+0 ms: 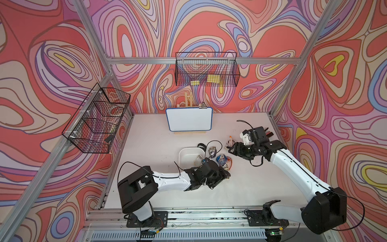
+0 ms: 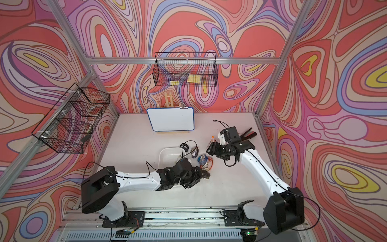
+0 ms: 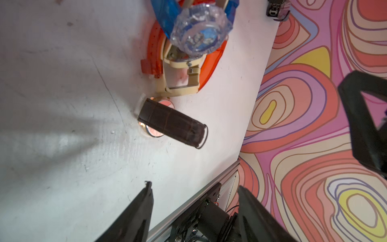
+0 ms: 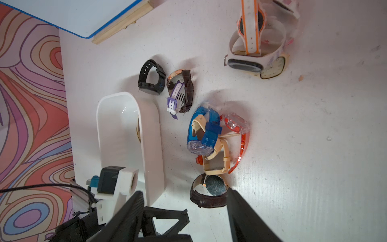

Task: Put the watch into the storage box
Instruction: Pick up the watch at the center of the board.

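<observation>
The white storage box [image 1: 181, 155] [image 4: 150, 146] sits mid-table with a beige watch partly showing inside. Several watches lie to its right. A brown-strap watch [image 3: 171, 123] [image 4: 209, 197] with a round face lies on the table just ahead of my left gripper [image 3: 194, 188] [image 1: 226, 175], which is open, its fingers apart with nothing between them. Beyond it sits a heap of a blue watch [image 3: 199, 35] [image 1: 222, 159], a beige one and an orange one. My right gripper [image 4: 184, 194] [image 1: 231, 149] hangs open and empty to the right of the box, above the table.
A black watch [image 4: 149, 79] and a purple-strapped one [image 4: 176, 98] lie near the box's back right corner. White and orange watches [image 4: 251, 42] lie near the right gripper. A whiteboard [image 1: 189, 121] stands at the back. Black wire baskets [image 1: 206, 72] [image 1: 98, 119] hang on the walls.
</observation>
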Available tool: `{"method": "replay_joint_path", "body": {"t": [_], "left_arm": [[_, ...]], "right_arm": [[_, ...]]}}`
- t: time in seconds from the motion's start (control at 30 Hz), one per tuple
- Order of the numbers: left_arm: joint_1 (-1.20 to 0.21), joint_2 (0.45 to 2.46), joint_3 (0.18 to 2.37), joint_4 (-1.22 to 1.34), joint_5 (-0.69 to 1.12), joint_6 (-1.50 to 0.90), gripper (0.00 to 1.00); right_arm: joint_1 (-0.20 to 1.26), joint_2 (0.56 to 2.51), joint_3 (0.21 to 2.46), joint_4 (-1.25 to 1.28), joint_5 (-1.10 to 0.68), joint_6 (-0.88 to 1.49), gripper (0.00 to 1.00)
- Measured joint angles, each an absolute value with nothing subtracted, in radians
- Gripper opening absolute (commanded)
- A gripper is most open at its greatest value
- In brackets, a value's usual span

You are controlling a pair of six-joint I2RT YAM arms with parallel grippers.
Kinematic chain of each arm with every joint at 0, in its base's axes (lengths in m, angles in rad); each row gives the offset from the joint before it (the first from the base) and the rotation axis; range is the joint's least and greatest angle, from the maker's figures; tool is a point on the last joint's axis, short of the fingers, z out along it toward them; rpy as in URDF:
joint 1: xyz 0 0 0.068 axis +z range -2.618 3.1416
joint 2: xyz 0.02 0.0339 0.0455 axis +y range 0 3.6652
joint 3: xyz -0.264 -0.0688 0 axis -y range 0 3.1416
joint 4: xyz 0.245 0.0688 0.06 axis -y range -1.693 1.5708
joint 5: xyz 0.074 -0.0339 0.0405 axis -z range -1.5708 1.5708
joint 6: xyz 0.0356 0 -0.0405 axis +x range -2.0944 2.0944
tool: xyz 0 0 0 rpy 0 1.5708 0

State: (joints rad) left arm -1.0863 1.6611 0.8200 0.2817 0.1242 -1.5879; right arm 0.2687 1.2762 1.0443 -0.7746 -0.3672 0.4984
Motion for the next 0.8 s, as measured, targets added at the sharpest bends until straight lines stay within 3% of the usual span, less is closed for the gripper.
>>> {"method": "replay_joint_path", "body": {"t": [0.4,0.67,0.8], "left_arm": [[-1.087,1.761,0.839,0.355,0.086,-1.641,0.55],[-1.087,1.763,0.885,0.344,0.068,-1.635,0.52],[-1.087,1.772,0.919,0.340,0.060,-1.623,0.41]], "right_arm": [[0.268,1.255,1.016,-0.770,-0.367,0.487,0.67],[0.268,1.249,0.988,-0.767,-0.367,0.487,0.65],[0.268,1.249,0.978,-0.758,-0.367,0.487,0.65]]}}
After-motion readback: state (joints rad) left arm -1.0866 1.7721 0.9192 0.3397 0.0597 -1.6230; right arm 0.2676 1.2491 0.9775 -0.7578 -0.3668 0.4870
